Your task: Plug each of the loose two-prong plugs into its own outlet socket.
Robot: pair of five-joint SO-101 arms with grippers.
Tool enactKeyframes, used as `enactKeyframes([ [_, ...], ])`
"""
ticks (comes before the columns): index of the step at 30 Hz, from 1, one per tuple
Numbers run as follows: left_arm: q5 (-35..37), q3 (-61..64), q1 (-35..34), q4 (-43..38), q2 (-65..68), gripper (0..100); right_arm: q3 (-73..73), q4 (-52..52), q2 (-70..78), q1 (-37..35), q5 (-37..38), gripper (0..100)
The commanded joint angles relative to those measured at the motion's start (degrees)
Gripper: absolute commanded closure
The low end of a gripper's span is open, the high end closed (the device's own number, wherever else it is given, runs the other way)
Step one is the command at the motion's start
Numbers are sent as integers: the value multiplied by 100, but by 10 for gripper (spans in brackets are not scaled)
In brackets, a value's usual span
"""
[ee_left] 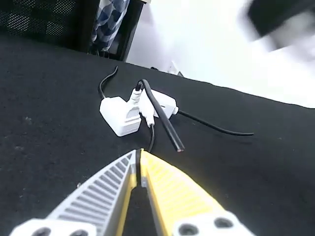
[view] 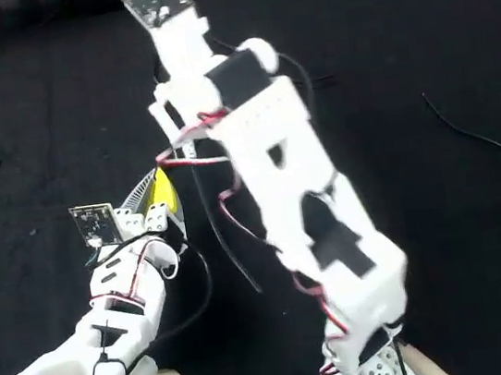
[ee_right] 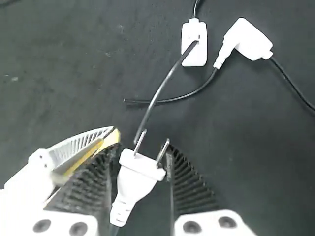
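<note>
On the black table (view: 418, 52), we find the right arm (view: 298, 190) extended toward the far edge. The right gripper (ee_right: 142, 150) is clamped on a white two-prong plug (ee_right: 135, 179), prongs exposed. A white outlet socket (ee_right: 194, 42) lies beyond them, well apart. The left gripper (ee_left: 139, 155) is pressed together, empty.

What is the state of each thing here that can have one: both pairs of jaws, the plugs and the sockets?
left gripper: jaws shut, holding nothing.
right gripper: jaws shut on the white two-prong plug.
white two-prong plug: held, prongs bare, not plugged in.
outlet socket: lying on the table, a plug with a black cord in it.
second outlet socket: lying on the table beside the first outlet socket, a plug in it.
</note>
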Motion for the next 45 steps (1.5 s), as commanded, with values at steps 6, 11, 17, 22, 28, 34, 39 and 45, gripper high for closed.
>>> enactKeyframes([
  [6, 0, 92, 892, 9, -35, 970, 3116, -1556, -1763, -79, -88, 987],
  [11, 9, -22, 936, 0, -70, 970, 4646, -2497, -2633, -62, -35, 987],
  [17, 18, -242, 1253, 0, -70, 970, 5771, -3042, -3284, -62, -35, 987],
  [22, 0, -215, 1402, 0, -35, 970, 6255, -3174, -3477, -53, -35, 987],
  [28, 9, -84, 1402, 0, -79, 970, 6404, -3235, -3556, -114, -26, 987],
  [34, 26, 92, 1376, -580, -18, 970, 6624, -3437, -3600, -220, 44, 987],
  [39, 26, 92, 1376, -440, -18, 970, 6642, -3446, -3565, -220, 44, 987],
  [45, 26, 92, 1376, -440, -18, 970, 6668, -3411, -3556, -220, 26, 987],
])
